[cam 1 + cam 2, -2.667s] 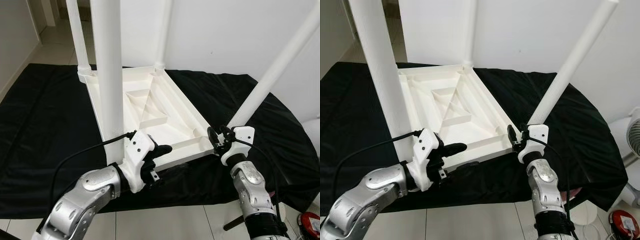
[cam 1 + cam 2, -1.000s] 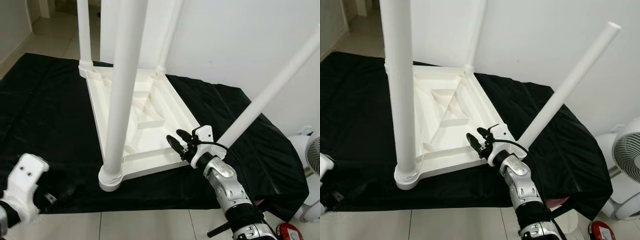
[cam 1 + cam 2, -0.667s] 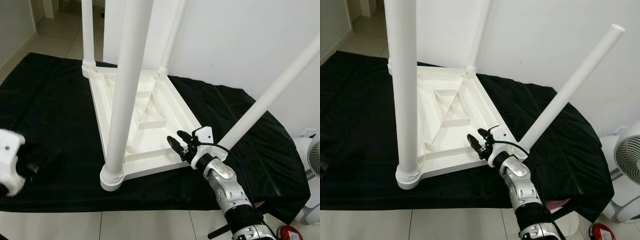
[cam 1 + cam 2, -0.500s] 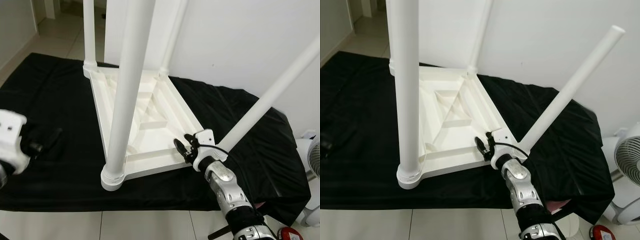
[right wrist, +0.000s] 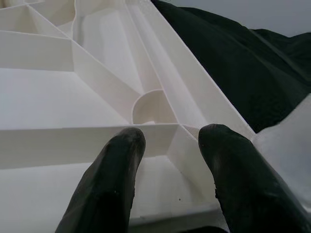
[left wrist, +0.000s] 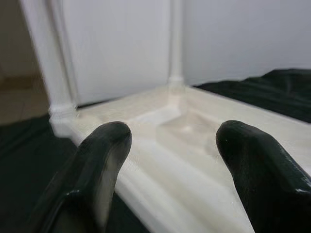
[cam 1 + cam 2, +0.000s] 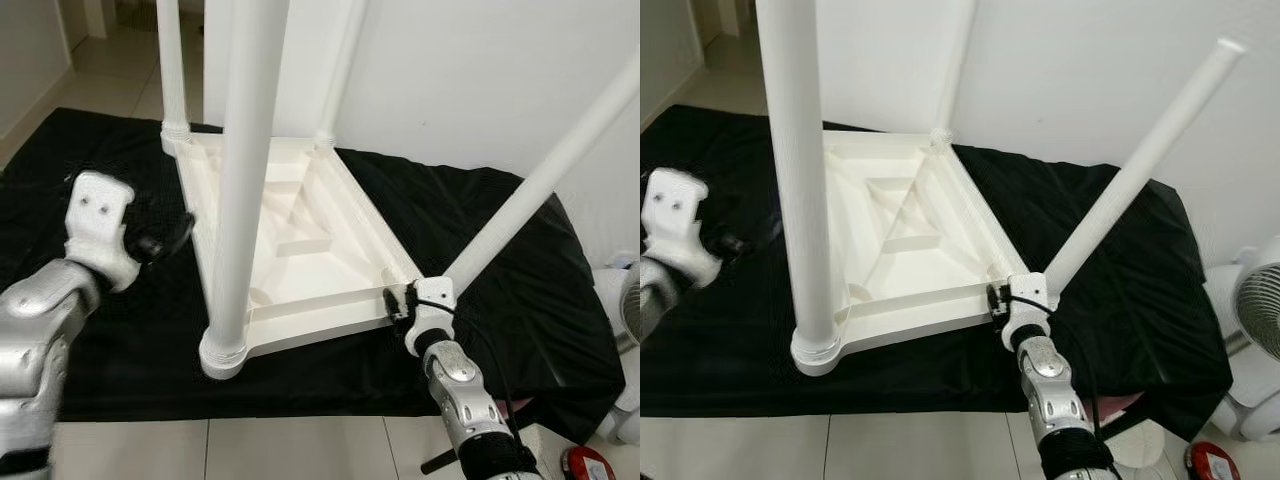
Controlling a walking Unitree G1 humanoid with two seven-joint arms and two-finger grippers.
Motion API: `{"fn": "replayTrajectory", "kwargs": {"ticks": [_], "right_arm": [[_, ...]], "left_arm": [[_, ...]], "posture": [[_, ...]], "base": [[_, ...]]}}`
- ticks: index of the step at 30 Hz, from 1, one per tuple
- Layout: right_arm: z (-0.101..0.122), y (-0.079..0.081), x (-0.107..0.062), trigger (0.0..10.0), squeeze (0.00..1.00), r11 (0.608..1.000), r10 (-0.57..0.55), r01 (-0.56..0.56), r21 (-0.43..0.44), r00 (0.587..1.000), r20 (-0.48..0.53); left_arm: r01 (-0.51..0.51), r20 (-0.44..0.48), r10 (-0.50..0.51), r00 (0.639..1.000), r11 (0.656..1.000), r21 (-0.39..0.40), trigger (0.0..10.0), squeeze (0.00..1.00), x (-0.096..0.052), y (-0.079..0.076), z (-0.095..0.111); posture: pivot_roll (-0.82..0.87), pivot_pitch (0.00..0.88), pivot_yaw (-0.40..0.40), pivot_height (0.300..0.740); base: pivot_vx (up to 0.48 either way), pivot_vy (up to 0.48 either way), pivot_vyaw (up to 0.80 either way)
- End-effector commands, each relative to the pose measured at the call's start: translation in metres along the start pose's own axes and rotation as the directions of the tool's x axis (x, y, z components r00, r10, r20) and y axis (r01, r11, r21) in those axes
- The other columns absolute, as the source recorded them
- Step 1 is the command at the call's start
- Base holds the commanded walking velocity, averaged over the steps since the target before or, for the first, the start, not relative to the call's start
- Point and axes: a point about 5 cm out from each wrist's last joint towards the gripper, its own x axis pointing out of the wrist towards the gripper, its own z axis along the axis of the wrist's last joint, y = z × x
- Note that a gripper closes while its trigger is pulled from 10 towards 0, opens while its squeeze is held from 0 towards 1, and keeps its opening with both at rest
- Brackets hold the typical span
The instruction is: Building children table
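Note:
The white children's table lies upside down on a black cloth. Three legs stand upright: the thick near-left leg, the far-left leg and the far-right leg. The near-right leg leans out to the right from its corner. My right gripper is open at that near-right corner, its fingers above the table's ribbed underside. My left gripper is open and held beside the table's left rim, nothing between its fingers.
A white wall rises just behind the table. A white fan and a red object stand on the tiled floor at the right. Bare tiles run along the cloth's near edge.
My left arm has moved sideways to beside the table's left rim. My right gripper has moved in closer to the near-right corner. The camera has shifted slightly.

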Motion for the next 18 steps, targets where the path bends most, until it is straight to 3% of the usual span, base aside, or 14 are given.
{"fn": "replayTrajectory", "kwargs": {"ticks": [1, 9, 13, 16, 18], "right_arm": [[-0.012, -0.007, -0.009, 10.0, 0.0, 0.999, -0.044, 0.044, -0.013, 0.998, -0.051], [-0.014, -0.006, -0.022, 10.0, 0.0, 0.998, -0.058, 0.058, -0.004, 0.998, -0.035], [-0.011, -0.008, -0.038, 10.0, 0.0, 0.997, -0.076, 0.075, 0.031, 0.997, 0.008], [-0.009, -0.009, -0.043, 10.0, 0.0, 0.996, -0.08, 0.079, 0.037, 0.996, 0.028], [-0.004, -0.017, -0.055, 10.0, 0.0, 0.992, -0.119, 0.115, 0.058, 0.99, 0.08]], "left_arm": [[0.195, 0.033, -0.195, 0.98, 0.981, -0.003, 10.0, 0.0, 0.006, -0.023, 0.004], [0.313, 0.076, -0.311, 0.947, 0.949, -0.018, 10.0, 0.0, 0.011, -0.044, 0.01], [0.41, 0.097, -0.406, 0.909, 0.912, -0.028, 10.0, 0.0, 0.014, -0.064, 0.012], [0.424, 0.098, -0.42, 0.902, 0.905, -0.031, 10.0, 0.0, 0.014, -0.067, 0.011], [0.497, 0.077, -0.493, 0.867, 0.867, -0.043, 10.0, 0.0, 0.009, -0.081, 0.007]], "posture": [[0.05, 0.0, -0.142, 0.74], [0.05, 0.0, -0.141, 0.74], [0.04, 0.0, -0.135, 0.74], [0.03, 0.0, -0.133, 0.74], [0.02, 0.0, -0.126, 0.74]], "base": [[0.0, 0.0, 0.0], [0.0, 0.0, 0.0], [0.0, 0.0, 0.0], [0.0, 0.0, 0.0], [0.0, 0.0, 0.0]]}}
